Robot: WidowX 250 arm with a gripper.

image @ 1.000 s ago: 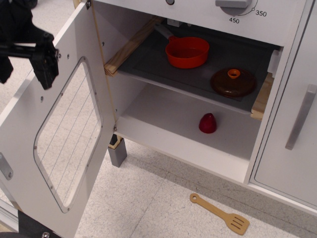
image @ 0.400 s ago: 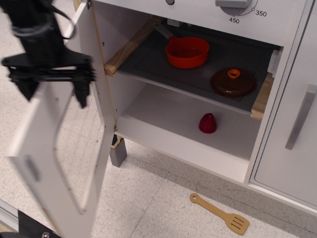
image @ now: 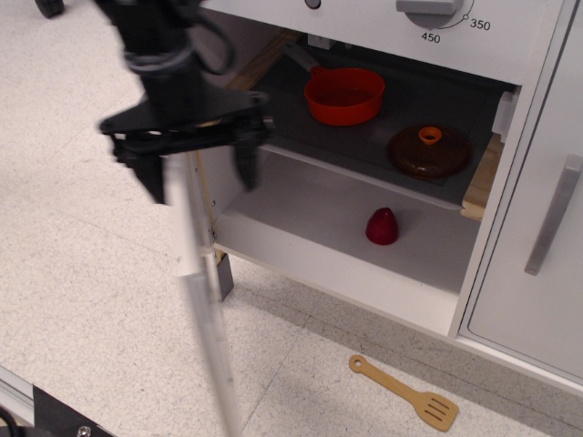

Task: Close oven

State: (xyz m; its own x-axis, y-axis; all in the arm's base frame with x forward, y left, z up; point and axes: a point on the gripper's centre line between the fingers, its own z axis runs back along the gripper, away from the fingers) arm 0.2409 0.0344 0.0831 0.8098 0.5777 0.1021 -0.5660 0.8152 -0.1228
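Note:
The white toy oven (image: 364, 264) stands open, with its numbered knob panel (image: 437, 18) along the top and a dark shelf (image: 364, 137) inside. Its big door (image: 202, 309) is swung edge-on to the camera and looks blurred, a thin white strip running down from the hinge side. My black gripper (image: 199, 177) is open; its two fingers straddle the door's top edge, one on each side. The door's window and handle are hidden at this angle.
An orange pan (image: 344, 95) and a brown lid (image: 429, 150) sit on the shelf. A red object (image: 382, 227) lies on the oven floor. A wooden spatula (image: 404, 392) lies on the speckled floor. A narrow white door with a grey bar handle (image: 552, 215) stands at right.
The gripper moved right with the door between its fingers. The door swung from wide open, window facing the camera, to edge-on, roughly half closed.

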